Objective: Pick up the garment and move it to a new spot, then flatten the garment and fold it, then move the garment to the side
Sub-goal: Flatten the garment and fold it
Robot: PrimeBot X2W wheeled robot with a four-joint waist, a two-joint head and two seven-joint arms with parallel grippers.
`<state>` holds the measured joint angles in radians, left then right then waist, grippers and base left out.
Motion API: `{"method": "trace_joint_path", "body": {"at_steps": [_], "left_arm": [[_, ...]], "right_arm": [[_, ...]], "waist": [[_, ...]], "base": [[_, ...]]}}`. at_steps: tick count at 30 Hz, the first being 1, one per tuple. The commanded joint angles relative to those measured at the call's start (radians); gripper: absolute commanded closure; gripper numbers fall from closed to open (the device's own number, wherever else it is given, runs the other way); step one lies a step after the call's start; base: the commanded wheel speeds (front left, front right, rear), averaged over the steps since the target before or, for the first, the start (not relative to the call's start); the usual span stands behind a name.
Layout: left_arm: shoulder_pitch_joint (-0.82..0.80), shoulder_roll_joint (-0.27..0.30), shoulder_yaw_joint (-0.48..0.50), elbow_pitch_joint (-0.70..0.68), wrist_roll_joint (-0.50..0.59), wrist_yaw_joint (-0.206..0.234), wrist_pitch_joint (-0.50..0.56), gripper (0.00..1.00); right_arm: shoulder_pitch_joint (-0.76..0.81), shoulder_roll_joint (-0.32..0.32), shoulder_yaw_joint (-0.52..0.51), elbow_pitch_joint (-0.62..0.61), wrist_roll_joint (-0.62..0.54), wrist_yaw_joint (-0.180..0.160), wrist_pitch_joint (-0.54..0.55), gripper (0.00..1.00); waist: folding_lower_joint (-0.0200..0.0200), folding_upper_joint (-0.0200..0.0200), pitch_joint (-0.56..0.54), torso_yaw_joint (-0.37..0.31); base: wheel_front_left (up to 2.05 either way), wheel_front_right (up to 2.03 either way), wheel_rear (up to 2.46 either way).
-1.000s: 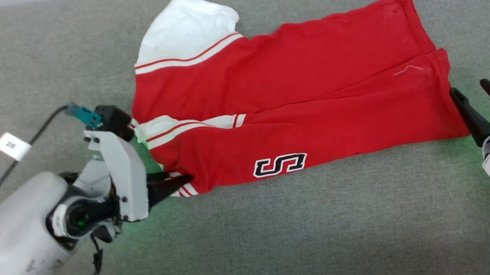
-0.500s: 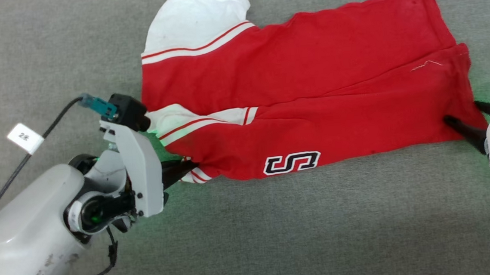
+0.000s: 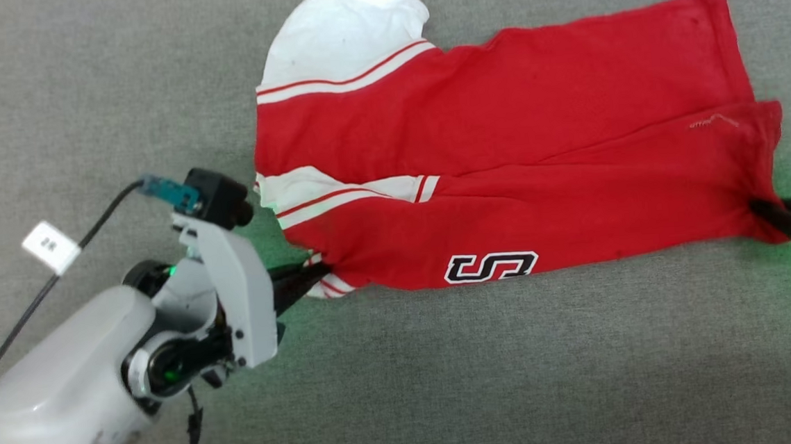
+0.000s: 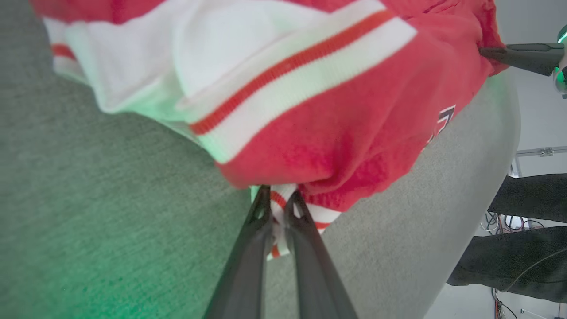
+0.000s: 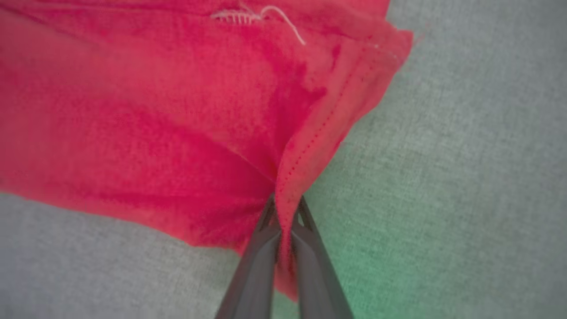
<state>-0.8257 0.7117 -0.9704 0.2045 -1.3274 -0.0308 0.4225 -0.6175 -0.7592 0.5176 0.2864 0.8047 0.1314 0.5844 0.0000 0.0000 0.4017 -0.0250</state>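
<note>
Where it's pinched, soft garment (image 3: 501, 138) puckers.

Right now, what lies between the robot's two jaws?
The shirt, spread on the grey surface: left jaws pinch its striped trim, right jaws its red hem corner. The head view shows it all.

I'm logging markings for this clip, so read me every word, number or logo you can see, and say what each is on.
"S": a blocky black-and-white letter, the logo on the red garment, near its lower edge in the head view.
White tag on the black cable: it has dark marks, too blurred to read.
Nothing else is legible.
</note>
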Motion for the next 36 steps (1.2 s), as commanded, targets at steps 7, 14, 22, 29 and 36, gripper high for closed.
{"method": "trace_joint_path", "body": {"at_steps": [7, 14, 22, 29, 36], "left_arm": [[0.098, 0.077, 0.001, -0.065, 0.004, 0.028, -0.042, 1.0], [0.196, 0.166, 0.008, -0.229, -0.006, 0.09, -0.086, 1.0], [0.277, 0.206, 0.008, -0.338, -0.011, 0.146, -0.138, 0.98], [0.334, 0.203, 0.08, -0.336, -0.017, 0.214, -0.299, 0.0], [0.325, 0.14, 0.161, -0.247, 0.045, 0.265, -0.524, 0.0]], "right_arm": [[0.166, -0.036, -0.052, -0.081, 0.022, -0.002, -0.005, 1.0], [0.32, -0.035, -0.138, -0.185, 0.005, -0.002, 0.003, 1.0], [0.449, 0.038, -0.298, -0.271, -0.063, -0.002, -0.04, 0.0], [0.451, 0.168, -0.459, -0.307, -0.147, -0.002, -0.166, 0.0], [0.398, 0.283, -0.452, -0.335, -0.268, -0.002, -0.402, 0.0]], "waist": [[0.0, 0.0, -0.059, -0.004], [0.0, 0.0, -0.091, -0.012], [0.0, 0.0, -0.105, -0.011], [0.0, 0.0, -0.105, -0.016], [0.0, 0.0, -0.125, -0.023]], "base": [[0.0, 0.0, 0.0], [0.0, 0.0, 0.0], [0.0, 0.0, 0.0], [0.0, 0.0, 0.0], [0.0, 0.0, 0.0]]}}
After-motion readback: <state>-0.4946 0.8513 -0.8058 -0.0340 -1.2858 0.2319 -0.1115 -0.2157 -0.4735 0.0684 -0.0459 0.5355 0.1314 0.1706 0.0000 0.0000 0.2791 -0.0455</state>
